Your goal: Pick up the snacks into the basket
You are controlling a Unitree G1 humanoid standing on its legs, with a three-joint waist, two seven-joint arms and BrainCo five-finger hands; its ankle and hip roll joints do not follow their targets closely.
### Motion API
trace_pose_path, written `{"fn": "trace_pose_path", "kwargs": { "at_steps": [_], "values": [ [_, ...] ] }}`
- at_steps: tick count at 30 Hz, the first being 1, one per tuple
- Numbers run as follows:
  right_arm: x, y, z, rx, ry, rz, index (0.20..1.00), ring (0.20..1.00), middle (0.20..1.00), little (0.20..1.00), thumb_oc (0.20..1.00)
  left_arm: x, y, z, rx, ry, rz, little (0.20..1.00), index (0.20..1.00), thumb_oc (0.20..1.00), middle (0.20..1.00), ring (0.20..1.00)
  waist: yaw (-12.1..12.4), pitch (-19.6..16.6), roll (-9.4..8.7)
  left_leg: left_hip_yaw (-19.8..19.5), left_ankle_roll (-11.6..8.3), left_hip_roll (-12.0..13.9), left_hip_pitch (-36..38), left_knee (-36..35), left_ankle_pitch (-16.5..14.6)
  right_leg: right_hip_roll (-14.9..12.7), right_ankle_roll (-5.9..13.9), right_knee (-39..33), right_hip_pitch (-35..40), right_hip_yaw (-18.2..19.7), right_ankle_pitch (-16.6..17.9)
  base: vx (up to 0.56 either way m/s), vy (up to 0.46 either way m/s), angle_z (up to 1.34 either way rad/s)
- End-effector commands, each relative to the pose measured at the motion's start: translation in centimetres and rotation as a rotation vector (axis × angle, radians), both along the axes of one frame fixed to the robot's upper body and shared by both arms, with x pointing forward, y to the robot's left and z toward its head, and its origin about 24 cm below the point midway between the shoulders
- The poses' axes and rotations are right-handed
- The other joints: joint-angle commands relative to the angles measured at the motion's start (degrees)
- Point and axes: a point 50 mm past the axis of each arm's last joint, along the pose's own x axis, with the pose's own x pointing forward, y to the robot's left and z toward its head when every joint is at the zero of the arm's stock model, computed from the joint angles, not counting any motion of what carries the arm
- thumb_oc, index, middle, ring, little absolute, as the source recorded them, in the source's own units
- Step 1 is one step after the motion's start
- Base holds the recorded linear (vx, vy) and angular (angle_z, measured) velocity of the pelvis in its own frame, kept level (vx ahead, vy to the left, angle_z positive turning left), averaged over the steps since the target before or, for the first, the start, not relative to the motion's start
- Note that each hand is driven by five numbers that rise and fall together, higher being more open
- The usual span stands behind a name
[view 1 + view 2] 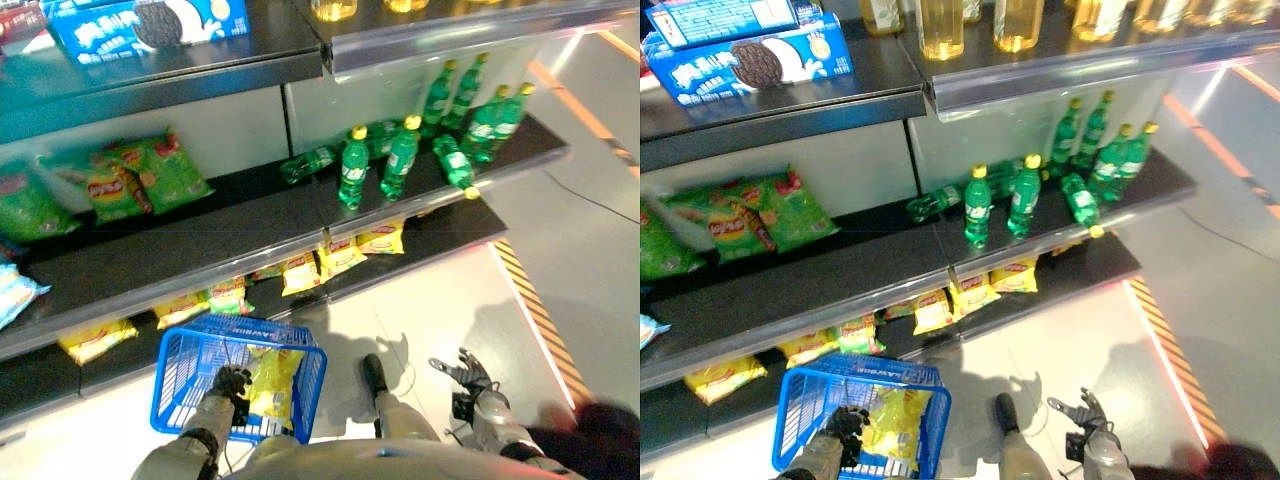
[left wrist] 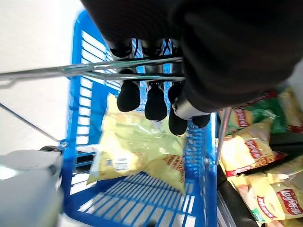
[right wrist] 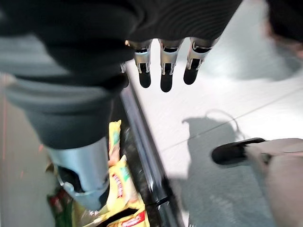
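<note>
We note L hand (image 1: 228, 385) curled round wire handle (image 2: 128, 71) of blue basket (image 1: 180, 365), held low by bottom shelf (image 1: 420, 240). One yellow snack bag (image 1: 272, 378) lies inside basket; more snack bags (image 1: 340, 255) on that shelf. R hand (image 1: 468, 378) hangs over floor (image 1: 440, 310), fingers straight, spread, holding nothing.

snack bag (image 1: 270, 378) in basket (image 1: 180, 362), before shelves (image 1: 200, 255)

Green bottles (image 1: 400, 160) crowd the shelf (image 1: 250, 215) below a cookie box (image 1: 150, 25).
</note>
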Motion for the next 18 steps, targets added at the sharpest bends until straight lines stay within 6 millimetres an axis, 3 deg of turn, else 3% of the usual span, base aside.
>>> {"fn": "trace_pose_path", "kwargs": {
  "at_steps": [1,3,5,7,9,10,11,12,14,16,18],
  "values": [
    [3.4,0.1,2.4,-0.025,-0.173,0.034,1.000,1.000,1.000,1.000,1.000,-1.0,2.5,0.2,0.088,0.011,0.004,0.200,0.200,0.200,0.200,0.200,0.38,-1.67,-2.90,8.08,0.35,-2.16,3.43,-6.92,1.43,-6.20,9.65,2.30,-4.34,1.27,-0.35,0.09,-0.490,0.62],
    [3.9,-0.4,3.2,-0.057,-0.209,0.053,1.000,1.000,1.000,1.000,1.000,-0.6,2.1,0.4,0.082,-0.012,0.011,0.200,0.200,0.200,0.200,0.200,0.16,-1.18,-2.29,8.73,-1.10,0.71,0.55,-6.53,3.88,-4.95,8.31,3.46,-3.15,0.05,-2.41,0.01,-0.392,0.39],
    [4.3,-0.8,3.7,-0.078,-0.229,0.056,1.000,1.000,1.000,1.000,1.000,-0.4,1.3,0.2,0.067,-0.016,0.017,0.200,0.200,0.200,0.200,0.200,0.28,-0.93,-2.24,10.24,-0.85,0.77,-2.83,-5.10,5.20,-4.77,7.55,1.96,-1.73,-1.56,-3.22,-0.06,-0.321,0.65],
    [4.8,-0.9,4.3,-0.087,-0.260,0.069,1.000,1.000,1.000,1.000,1.000,-0.6,0.6,0.0,0.058,-0.006,0.021,0.200,0.200,0.200,0.200,0.200,0.52,-1.37,-2.32,16.05,1.21,-0.31,-4.94,-1.60,4.16,-4.07,6.42,1.23,-0.47,-2.15,-4.46,-0.02,-0.355,1.08],
    [5.3,-0.4,4.9,-0.092,-0.293,0.114,1.000,1.000,1.000,1.000,1.000,-0.8,0.4,0.0,0.047,-0.017,0.033,0.200,0.200,0.200,0.200,0.200,1.59,-1.05,-2.44,16.51,1.98,-2.83,-5.09,1.98,2.53,-3.37,5.28,1.67,-0.16,-2.37,-5.21,-0.01,-0.247,0.81],
    [5.3,-0.1,5.2,-0.095,-0.308,0.148,1.000,1.000,1.000,1.000,1.000,-0.8,0.2,0.0,0.041,-0.027,0.019,0.200,0.200,0.200,0.200,0.200,1.52,-1.42,-2.06,17.65,3.34,-3.82,-3.87,1.67,0.87,-2.70,4.50,2.00,0.19,-3.18,-6.17,-0.01,-0.166,0.26],
    [5.3,-0.1,5.2,-0.095,-0.308,0.148,1.000,1.000,1.000,1.000,1.000,-0.8,0.2,0.0,0.041,-0.027,0.019,0.200,0.200,0.200,0.200,0.200,1.51,-1.44,-2.06,17.64,3.34,-3.83,-3.90,1.67,0.88,-2.70,4.50,2.01,0.17,-3.19,-6.17,-0.01,-0.180,0.28],
    [5.2,0.0,5.8,-0.105,-0.345,0.156,1.000,1.000,1.000,1.000,1.000,-0.3,0.1,0.2,0.052,-0.039,-0.012,0.200,0.200,0.200,0.200,0.200,1.20,-2.29,-1.64,21.08,4.44,-4.49,-2.92,0.24,0.75,-1.76,3.94,2.76,0.94,-4.77,-7.58,0.00,-0.105,0.71],
    [5.0,-0.1,5.9,-0.115,-0.351,0.149,1.000,1.000,1.000,1.000,1.000,-0.1,0.0,0.3,0.055,-0.047,-0.025,0.200,0.200,0.200,0.200,0.200,1.03,-2.23,-1.51,21.45,4.32,-4.31,-2.78,-0.76,1.52,-1.79,3.57,2.71,1.66,-5.87,-7.67,-0.03,-0.069,1.20],
    [6.0,0.1,7.1,-0.152,-0.417,0.174,1.000,1.000,1.000,1.000,1.000,1.1,0.2,1.1,0.070,-0.119,-0.040,0.200,0.200,0.200,0.200,0.200,1.57,-1.82,-2.19,16.91,4.07,-5.72,-3.80,-1.11,1.92,-1.90,3.64,2.48,2.42,-7.68,-7.37,-0.06,-0.029,0.91],
    [6.8,0.3,8.4,-0.161,-0.491,0.167,1.000,1.000,1.000,1.000,1.000,3.1,0.8,2.4,0.080,-0.217,-0.038,0.200,0.200,0.200,0.200,0.200,1.91,-1.21,-2.93,17.59,4.08,-5.79,-4.75,-0.68,2.36,-2.26,3.84,2.17,2.96,-8.55,-6.99,-0.08,-0.004,0.63]
  ]
}}
